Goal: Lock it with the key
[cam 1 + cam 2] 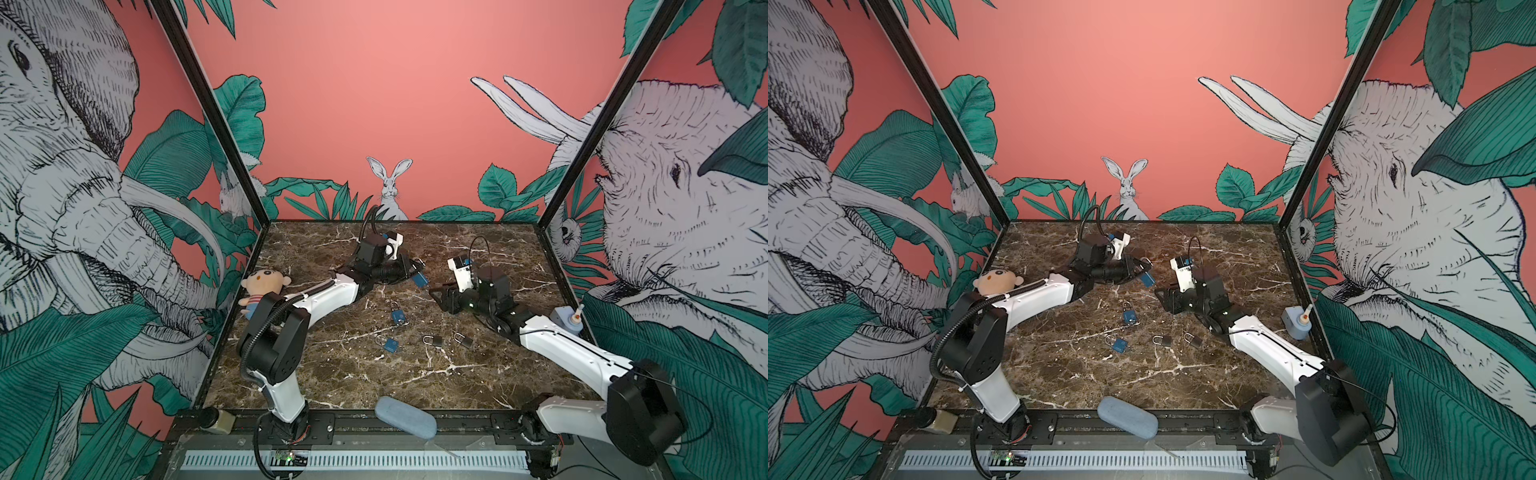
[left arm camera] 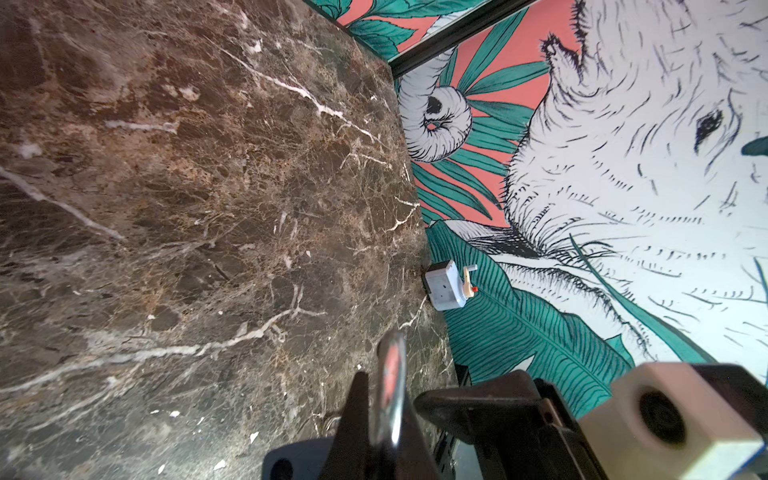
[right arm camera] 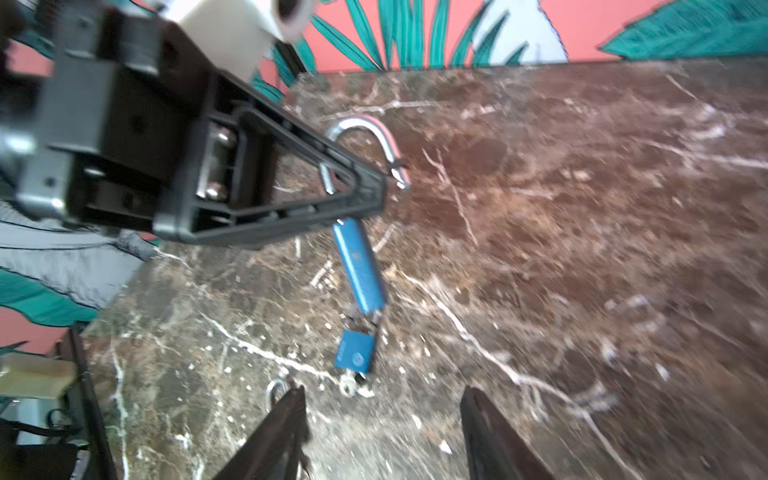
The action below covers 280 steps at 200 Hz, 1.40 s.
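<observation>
We judge the job approx. half done at best. The left gripper (image 3: pixel 372 193) is clamped tight on the silver U-shaped shackle (image 3: pixel 365 124) of a slim blue metal padlock (image 3: pixel 359 266). It holds the lock off the brown marble tabletop (image 3: pixel 582 249), at centre of the right wrist view and mid-frame in both top views. The shackle looks swung open w/ one leg free, so it's not locked yet. The right gripper (image 3: pixel 384 395), at bottom of frame, has its jaws apart w/ nothing between. We see no key in either gripper; whether one sits in the held lock we can't tell. Left to do: fit key, shut shackle, turn. The lock body is smooth and hangs tilted.
</observation>
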### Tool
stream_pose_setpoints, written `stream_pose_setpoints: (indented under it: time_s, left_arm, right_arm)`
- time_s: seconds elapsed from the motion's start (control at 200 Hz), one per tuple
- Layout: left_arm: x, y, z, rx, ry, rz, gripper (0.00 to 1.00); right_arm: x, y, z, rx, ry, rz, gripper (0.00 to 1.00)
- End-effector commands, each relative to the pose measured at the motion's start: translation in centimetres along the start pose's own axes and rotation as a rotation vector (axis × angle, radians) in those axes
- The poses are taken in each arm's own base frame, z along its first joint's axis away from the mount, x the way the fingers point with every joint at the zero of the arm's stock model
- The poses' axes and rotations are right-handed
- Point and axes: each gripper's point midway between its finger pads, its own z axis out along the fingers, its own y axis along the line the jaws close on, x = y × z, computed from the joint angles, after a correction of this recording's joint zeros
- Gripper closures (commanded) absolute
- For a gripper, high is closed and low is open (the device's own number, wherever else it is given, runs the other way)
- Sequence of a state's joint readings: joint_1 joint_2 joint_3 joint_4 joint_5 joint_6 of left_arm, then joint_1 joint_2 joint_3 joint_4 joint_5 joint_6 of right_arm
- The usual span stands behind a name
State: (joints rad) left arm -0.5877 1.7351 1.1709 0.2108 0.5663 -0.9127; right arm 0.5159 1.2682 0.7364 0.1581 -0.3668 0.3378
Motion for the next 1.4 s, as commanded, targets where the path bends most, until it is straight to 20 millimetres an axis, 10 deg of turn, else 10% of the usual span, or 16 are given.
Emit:
stream_pose_setpoints:
  time_s: [0.0, 0.78, 1.396]
  left_arm:
    - [-1.9, -4.0, -1.6, 0.099, -0.069, 0.004, 1.00]
    - [-2.6, -7.5, -1.8, 0.245, -0.050, -0.127, 1.00]
    - [-3.1, -8.6, -2.2, 0.297, -0.070, -0.156, 1.00]
  right_arm:
    - [-2.2, 1.4, 0.3, -0.083, -0.084, -0.034, 0.42]
    - [-5.3, 0.3, 2.1, -0.023, -0.122, -0.160, 0.46]
    - [-6.7, 0.3, 2.4, -0.021, -0.132, -0.160, 1.00]
